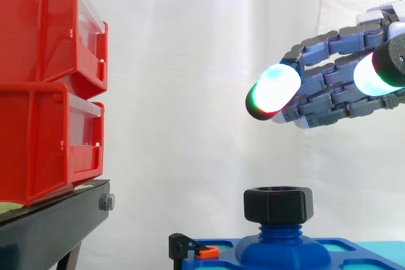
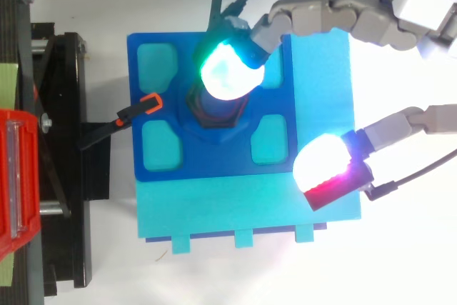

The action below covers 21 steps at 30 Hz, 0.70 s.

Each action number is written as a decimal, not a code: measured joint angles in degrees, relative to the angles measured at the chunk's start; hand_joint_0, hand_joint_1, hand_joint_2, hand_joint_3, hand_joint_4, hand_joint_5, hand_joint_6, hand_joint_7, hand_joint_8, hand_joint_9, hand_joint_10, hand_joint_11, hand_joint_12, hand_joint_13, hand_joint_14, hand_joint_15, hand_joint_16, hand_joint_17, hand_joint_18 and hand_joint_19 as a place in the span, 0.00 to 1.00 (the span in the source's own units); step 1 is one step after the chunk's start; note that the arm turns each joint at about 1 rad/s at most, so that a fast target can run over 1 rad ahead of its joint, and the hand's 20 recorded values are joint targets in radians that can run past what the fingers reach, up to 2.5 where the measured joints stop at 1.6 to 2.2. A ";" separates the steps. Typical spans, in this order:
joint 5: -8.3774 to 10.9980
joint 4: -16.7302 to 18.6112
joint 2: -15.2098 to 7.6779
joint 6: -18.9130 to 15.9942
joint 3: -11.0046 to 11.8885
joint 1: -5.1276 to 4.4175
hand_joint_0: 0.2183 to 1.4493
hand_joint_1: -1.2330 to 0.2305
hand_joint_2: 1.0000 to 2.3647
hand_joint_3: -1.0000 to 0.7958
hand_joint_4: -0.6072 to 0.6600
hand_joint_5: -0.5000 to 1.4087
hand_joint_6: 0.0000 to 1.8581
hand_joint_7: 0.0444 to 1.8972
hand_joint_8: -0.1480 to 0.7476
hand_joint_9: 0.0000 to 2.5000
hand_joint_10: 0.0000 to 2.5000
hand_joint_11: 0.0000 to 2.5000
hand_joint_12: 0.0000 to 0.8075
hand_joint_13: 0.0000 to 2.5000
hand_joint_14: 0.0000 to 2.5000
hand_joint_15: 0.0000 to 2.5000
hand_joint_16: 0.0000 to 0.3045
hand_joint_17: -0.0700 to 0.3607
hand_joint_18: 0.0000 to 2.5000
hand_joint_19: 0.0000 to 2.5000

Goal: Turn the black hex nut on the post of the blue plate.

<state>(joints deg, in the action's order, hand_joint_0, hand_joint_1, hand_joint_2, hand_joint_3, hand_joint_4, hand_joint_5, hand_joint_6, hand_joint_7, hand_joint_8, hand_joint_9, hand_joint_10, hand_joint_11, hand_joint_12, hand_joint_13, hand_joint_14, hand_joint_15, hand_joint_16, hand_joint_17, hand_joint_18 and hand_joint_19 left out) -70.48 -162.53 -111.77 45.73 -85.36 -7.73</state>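
A black hex nut (image 1: pixel 278 204) sits on the threaded blue post (image 1: pixel 279 228) rising from the blue plate (image 2: pixel 164 108). From above, the nut (image 2: pixel 214 116) is mostly covered by a glowing fingertip. My hand (image 1: pixel 342 83) hovers well above the nut, reaching in from the right with its fingers stretched out and relaxed, holding nothing. One glowing fingertip (image 1: pixel 273 91) hangs roughly over the nut, clear air between them. In the top view the hand (image 2: pixel 343 8) comes in from the upper right, with its thumb pad (image 2: pixel 325 166) spread out toward the plate's right side.
Two stacked red bins (image 1: pixel 47 86) stand on a black stand (image 1: pixel 57 222) to the left. A small black clamp with an orange tip (image 2: pixel 146 105) grips the plate's left edge. The plate rests on a cyan base (image 2: pixel 321 69).
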 measured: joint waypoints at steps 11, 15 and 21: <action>0.68 3.40 -0.13 14.18 0.01 -0.32 0.18 0.25 0.00 0.28 0.53 0.10 0.27 0.37 0.34 0.00 0.00 0.00 0.40 0.02 0.00 0.00 0.14 0.39 0.00 0.00; 0.70 4.63 -0.17 18.06 0.02 -0.71 0.17 0.24 0.00 0.28 0.53 0.10 0.27 0.37 0.34 0.00 0.00 0.00 0.41 0.02 0.00 0.00 0.15 0.40 0.00 0.00; 0.90 5.38 -1.48 21.19 0.61 -1.18 0.16 0.24 0.00 0.28 0.53 0.10 0.27 0.37 0.35 0.00 0.00 0.00 0.41 0.02 0.00 0.00 0.15 0.39 0.00 0.00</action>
<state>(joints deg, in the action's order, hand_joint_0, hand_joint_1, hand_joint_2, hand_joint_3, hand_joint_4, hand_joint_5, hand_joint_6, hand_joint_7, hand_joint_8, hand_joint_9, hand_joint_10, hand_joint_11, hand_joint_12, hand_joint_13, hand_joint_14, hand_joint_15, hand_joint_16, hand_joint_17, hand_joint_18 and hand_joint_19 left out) -69.58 -157.14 -113.24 66.92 -84.76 -8.92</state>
